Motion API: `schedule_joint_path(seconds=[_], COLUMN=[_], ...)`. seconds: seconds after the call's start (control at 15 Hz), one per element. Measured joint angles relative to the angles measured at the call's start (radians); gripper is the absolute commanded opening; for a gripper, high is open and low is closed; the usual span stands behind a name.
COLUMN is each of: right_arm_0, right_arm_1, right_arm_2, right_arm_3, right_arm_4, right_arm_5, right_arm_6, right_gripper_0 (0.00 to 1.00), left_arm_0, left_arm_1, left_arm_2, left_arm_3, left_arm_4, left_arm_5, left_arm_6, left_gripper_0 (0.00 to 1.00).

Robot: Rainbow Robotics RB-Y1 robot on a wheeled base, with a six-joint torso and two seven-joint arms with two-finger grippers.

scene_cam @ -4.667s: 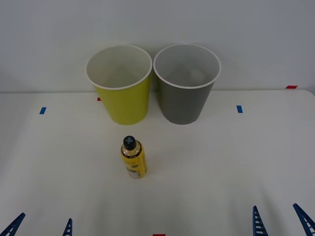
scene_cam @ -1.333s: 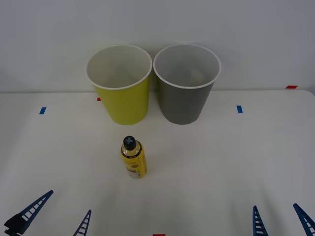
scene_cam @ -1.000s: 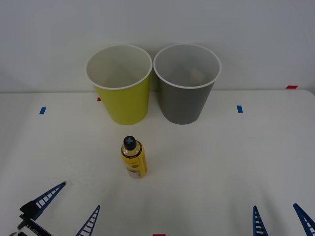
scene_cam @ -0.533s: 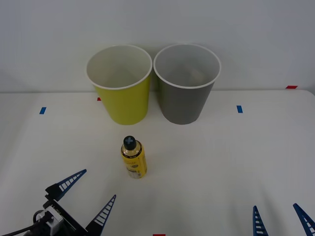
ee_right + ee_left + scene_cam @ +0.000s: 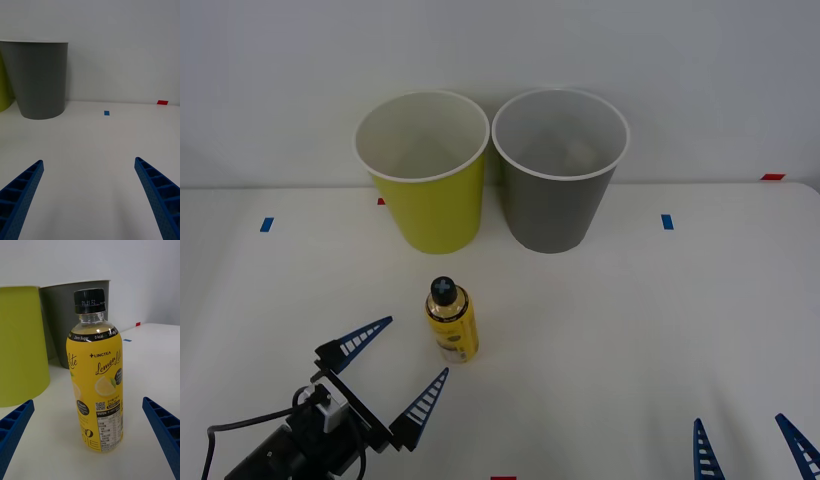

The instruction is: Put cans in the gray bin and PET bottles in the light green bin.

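Observation:
A small PET bottle (image 5: 450,321) (image 5: 96,378) with a yellow label and black cap stands upright on the white table, in front of the two bins. The light green bin (image 5: 423,170) (image 5: 20,345) stands at the back left, the gray bin (image 5: 559,168) (image 5: 37,78) (image 5: 62,320) beside it on the right. My left gripper (image 5: 408,358) (image 5: 90,444) is open, low over the table just left of and in front of the bottle, its fingers apart and pointing toward it. My right gripper (image 5: 748,440) (image 5: 90,195) is open near the table's front right edge, holding nothing.
Small blue tape marks (image 5: 267,224) (image 5: 667,221) and a red mark (image 5: 772,177) lie on the table. A plain wall stands right behind the bins. A black cable (image 5: 230,430) trails from the left wrist.
My left arm has come forward and to the right from the front left corner toward the bottle, fingers staying apart. The bottle, the bins and the right gripper have not moved.

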Motion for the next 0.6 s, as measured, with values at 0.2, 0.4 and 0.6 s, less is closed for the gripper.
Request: schedule_joint_path(seconds=[0.2, 0.4, 0.6], right_arm_0=[0.0, 0.0, 0.0], right_arm_1=[0.0, 0.0, 0.0], right_arm_2=[0.0, 0.0, 0.0], right_arm_3=[0.0, 0.0, 0.0], right_arm_4=[0.0, 0.0, 0.0], right_arm_5=[0.0, 0.0, 0.0], right_arm_6=[0.0, 0.0, 0.0], right_gripper_0=[0.82, 0.82, 0.82], left_arm_0=[-0.044, -0.083, -0.109], left_arm_1=[0.0, -0.001, -0.006], left_arm_2=[-0.025, -0.053, -0.07], left_arm_3=[0.0, 0.0, 0.0], left_arm_4=[0.042, 0.09, 0.103], left_arm_5=[0.027, 0.045, 0.054], left_arm_6=[0.007, 0.012, 0.014], left_gripper_0=[1.0, 1.0, 1.0])
